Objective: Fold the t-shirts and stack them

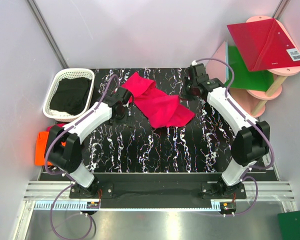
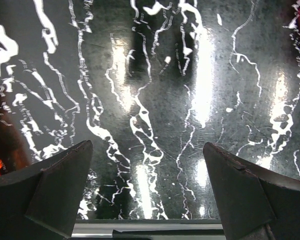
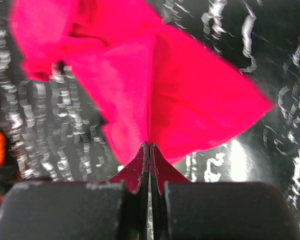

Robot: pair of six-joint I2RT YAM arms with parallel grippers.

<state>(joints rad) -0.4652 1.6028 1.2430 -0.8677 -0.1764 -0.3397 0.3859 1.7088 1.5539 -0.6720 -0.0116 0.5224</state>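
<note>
An orange shirt (image 1: 40, 148) lies folded at the table's (image 1: 140, 150) left edge, near a white basket (image 1: 78, 73) holding black cloth (image 1: 72, 95). The left gripper (image 2: 146, 150) hangs over bare table with its fingers wide apart, just left of the pink shirt (image 1: 161, 106), which lies crumpled mid-table. The right gripper (image 3: 149, 148) is pinched tight on the pink shirt's edge.
</note>
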